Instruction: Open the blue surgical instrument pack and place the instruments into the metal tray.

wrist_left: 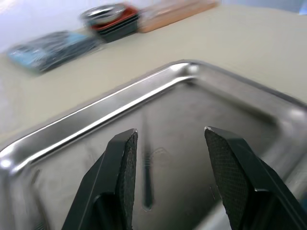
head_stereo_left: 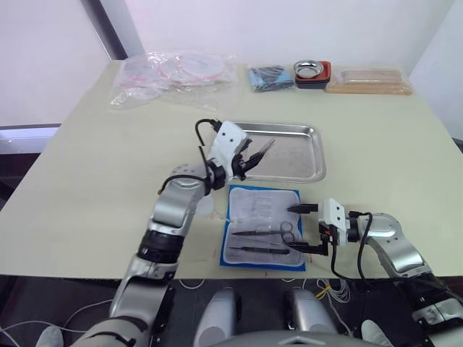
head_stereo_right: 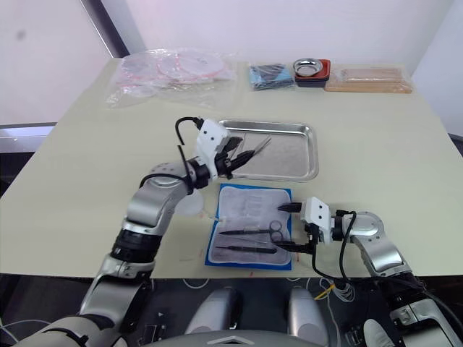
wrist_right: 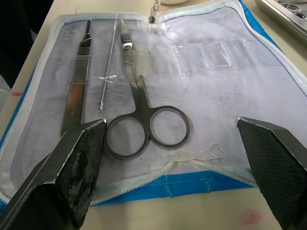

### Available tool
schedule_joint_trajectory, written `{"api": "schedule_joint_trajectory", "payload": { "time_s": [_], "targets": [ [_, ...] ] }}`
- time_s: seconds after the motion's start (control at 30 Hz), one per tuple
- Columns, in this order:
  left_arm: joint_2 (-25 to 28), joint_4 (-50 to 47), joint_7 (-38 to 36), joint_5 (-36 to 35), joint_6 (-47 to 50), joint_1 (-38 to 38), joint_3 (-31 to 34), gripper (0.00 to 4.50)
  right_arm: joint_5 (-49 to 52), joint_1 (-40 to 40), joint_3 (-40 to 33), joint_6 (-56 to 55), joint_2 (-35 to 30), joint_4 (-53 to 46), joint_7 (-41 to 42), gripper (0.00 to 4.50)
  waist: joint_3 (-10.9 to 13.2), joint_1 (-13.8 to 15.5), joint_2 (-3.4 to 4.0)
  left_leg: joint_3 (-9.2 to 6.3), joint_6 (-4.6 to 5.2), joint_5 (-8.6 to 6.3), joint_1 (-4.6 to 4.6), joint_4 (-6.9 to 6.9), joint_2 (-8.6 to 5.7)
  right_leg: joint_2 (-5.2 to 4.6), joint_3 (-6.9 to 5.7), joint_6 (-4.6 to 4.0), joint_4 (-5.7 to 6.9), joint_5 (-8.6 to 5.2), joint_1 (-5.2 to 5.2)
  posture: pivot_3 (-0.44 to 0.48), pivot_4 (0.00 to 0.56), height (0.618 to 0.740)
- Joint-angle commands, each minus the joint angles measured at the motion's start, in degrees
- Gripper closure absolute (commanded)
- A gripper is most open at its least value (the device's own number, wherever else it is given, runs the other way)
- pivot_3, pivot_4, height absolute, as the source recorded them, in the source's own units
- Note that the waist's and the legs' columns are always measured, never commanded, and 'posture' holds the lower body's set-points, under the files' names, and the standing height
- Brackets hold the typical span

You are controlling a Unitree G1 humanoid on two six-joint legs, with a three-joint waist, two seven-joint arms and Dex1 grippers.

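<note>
Head views. Table: wide bare surface to left and right of the work area; its near edge runs just below the pack. Tray: one, mid-table, its near rim just beyond the pack's far edge. Pack: one, lying open and flat, pale lining up, blue border showing. Instruments in the pack: scissors, one pair, rings toward the right gripper; a flat tool nearer the table edge. One instrument shows at the left gripper's tips, over the tray's left part; whether it is gripped or lying in the tray cannot be told here. Left gripper: over the tray's near-left corner. Right gripper: at the pack's right edge, fingers spread wide, empty. Far edge of the table: plastic bags, a dark blue bundle, a bowl, a wooden block.

Left wrist view. Fingers apart, nothing between them. Tray floor below with one thin instrument lying on it and another at the left edge; rim and rounded corner beyond.

Right wrist view. Fingers wide apart, empty, at the pack's zip edge. Three instruments counted: flat handle, thin probe, scissors. The probe is not made out in the head views. Empty slots fill the rest of the lining.
</note>
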Motion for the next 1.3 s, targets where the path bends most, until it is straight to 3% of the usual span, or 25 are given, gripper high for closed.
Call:
{"api": "schedule_joint_trajectory", "payload": {
  "time_s": [0.03,0.17,0.27,0.47,0.6,1.3],
  "targets": [
    [4.33,-3.36,-8.54,-5.36,-4.34,2.8,3.84,2.15,-3.24,2.38,1.84,1.87,-0.63,3.96,-0.16,0.0,0.01,-0.04,0.01,0.02,0.0,0.0,0.0,0.0,0.03,0.0,0.02,-0.02,-0.01,0.01,0.0,0.0,0.15,0.74],
    [10.05,-3.0,-15.88,-8.36,-7.78,6.36,6.35,2.15,-3.27,2.47,1.79,1.89,-0.56,3.81,-0.27,0.0,0.01,0.0,0.01,0.02,0.01,0.0,0.0,0.0,0.07,0.01,0.0,-0.08,-0.04,0.03,0.0,0.0,0.15,0.74],
    [17.76,-2.85,-26.15,-13.06,-7.44,10.06,9.77,2.15,-3.24,2.55,1.67,1.82,-0.5,3.86,-0.32,0.0,0.01,-0.06,0.02,0.04,0.01,0.0,-0.01,0.0,0.15,0.02,0.0,-0.14,-0.12,0.06,0.0,0.0,0.15,0.74],
    [26.85,-1.54,-39.86,-17.78,-10.71,13.88,13.47,0.24,-3.24,2.77,1.56,1.81,-0.33,3.79,-0.24,0.0,0.01,0.11,0.02,0.0,0.02,-0.01,-0.02,-0.09,0.26,0.05,-0.11,-0.44,-0.28,-0.07,-0.01,0.0,0.15,0.74],
    [31.67,-2.29,-49.11,-18.6,-15.1,17.86,13.68,0.11,-3.07,2.74,1.37,1.85,-0.55,3.72,0.03,0.0,0.04,-0.02,0.07,0.1,0.02,-0.01,-0.01,-0.12,0.3,0.04,-0.05,-0.47,-0.3,-0.07,-0.02,0.0,0.15,0.74],
    [28.34,-6.34,-52.09,-25.65,-15.31,15.93,12.05,0.11,-0.92,4.58,-1.62,2.9,-3.95,-1.2,0.78,0.0,0.2,0.38,0.31,0.14,0.04,-0.02,-0.14,-0.15,0.41,0.11,-0.11,-0.49,-0.43,-0.03,-0.04,0.0,0.15,0.74]
  ]
}}
